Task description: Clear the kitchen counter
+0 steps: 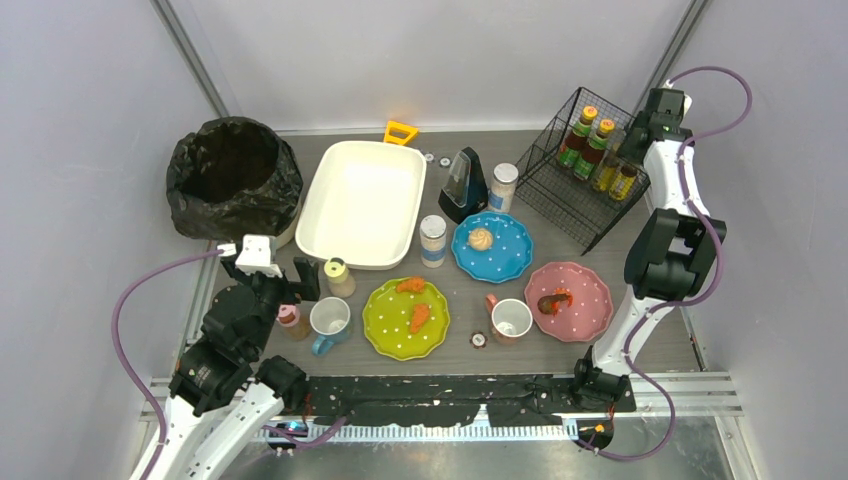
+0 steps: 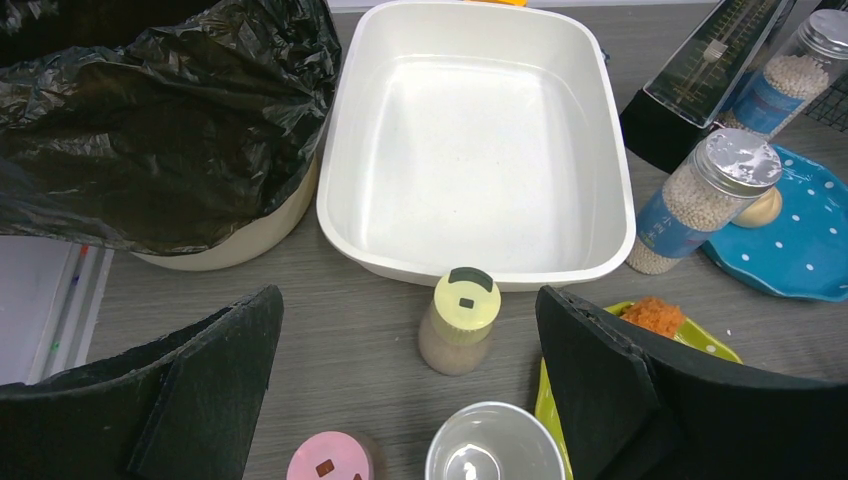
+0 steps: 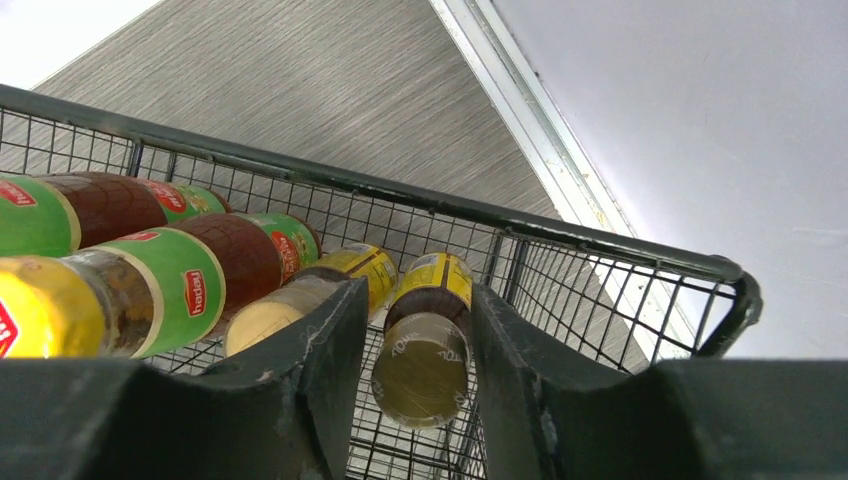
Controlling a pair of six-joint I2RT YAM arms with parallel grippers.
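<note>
The kitchen counter [image 1: 645, 335] carries plates, mugs, jars and shakers. My left gripper [image 2: 408, 300] hangs open over its near left part [image 1: 290, 288]. A yellow-lidded shaker [image 2: 462, 320] stands just ahead between the fingers, untouched. A pink-lidded shaker [image 2: 328, 460] and a blue-handled mug [image 2: 495, 445] sit below it. My right gripper [image 3: 420, 290] reaches into the wire rack [image 1: 585, 170] at the back right. Its fingers flank a yellow-labelled bottle [image 3: 425, 350] that stands on the mesh, with a sliver of gap on the left side.
A white tub [image 1: 362, 203] and a black-lined bin [image 1: 232, 175] stand at the back left. Green [image 1: 405, 318], blue [image 1: 492, 247] and pink [image 1: 570, 300] plates hold food. Two tall jars [image 1: 433, 240], a black metronome [image 1: 464, 185] and a second mug [image 1: 510, 320] stand mid-counter.
</note>
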